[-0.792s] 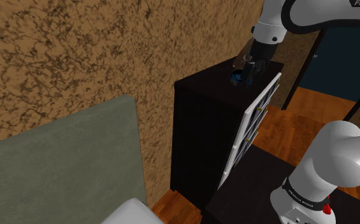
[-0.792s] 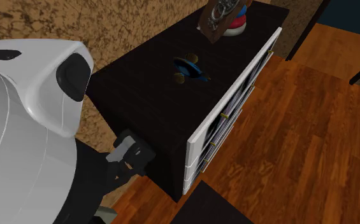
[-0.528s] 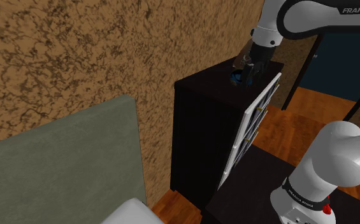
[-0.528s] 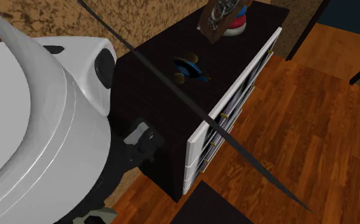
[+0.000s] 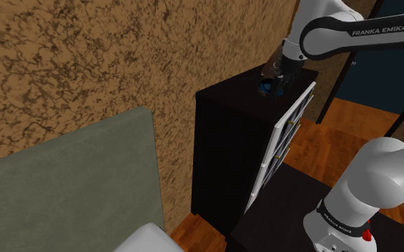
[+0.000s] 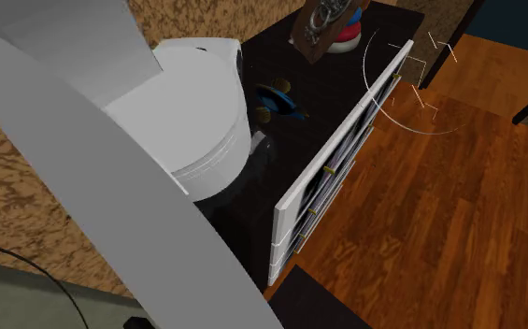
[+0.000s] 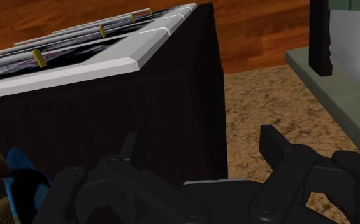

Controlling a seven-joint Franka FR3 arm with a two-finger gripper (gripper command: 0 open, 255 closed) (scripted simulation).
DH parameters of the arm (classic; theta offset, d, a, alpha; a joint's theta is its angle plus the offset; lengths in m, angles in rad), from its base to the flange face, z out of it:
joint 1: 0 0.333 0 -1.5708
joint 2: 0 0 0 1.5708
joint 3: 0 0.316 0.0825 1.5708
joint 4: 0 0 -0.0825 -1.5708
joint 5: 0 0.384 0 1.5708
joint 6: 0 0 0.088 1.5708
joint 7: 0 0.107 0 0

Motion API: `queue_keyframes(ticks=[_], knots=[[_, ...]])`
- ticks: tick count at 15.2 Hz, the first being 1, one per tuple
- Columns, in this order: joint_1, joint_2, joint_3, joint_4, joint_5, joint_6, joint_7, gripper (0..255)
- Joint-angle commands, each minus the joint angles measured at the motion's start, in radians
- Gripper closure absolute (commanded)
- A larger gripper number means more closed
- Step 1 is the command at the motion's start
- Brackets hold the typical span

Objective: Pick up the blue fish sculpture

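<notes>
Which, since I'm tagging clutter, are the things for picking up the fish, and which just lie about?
Job: fish on the dresser; gripper, open, with the fish outside its fingers.
Lying about: brown ornament and striped thing farther along the dresser; green panel by the wall.

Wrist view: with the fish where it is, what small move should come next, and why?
Probably a small sideways shift toward the blue fish sculpture before closing. The gripper is open over the dark dresser top, and the fish lies outside one finger, not between them.
</notes>
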State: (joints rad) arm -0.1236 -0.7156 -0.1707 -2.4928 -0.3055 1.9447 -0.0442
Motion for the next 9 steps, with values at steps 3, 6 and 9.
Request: queue_keyframes(ticks=[3, 6, 9], knots=[[-0.036, 0.087, -0.059, 0.008, -0.068, 0.129, -0.032, 0], [-0.060, 0.156, -0.103, 0.028, -0.110, 0.218, -0.055, 0], [-0.081, 0.232, -0.147, 0.059, -0.145, 0.304, -0.078, 0]])
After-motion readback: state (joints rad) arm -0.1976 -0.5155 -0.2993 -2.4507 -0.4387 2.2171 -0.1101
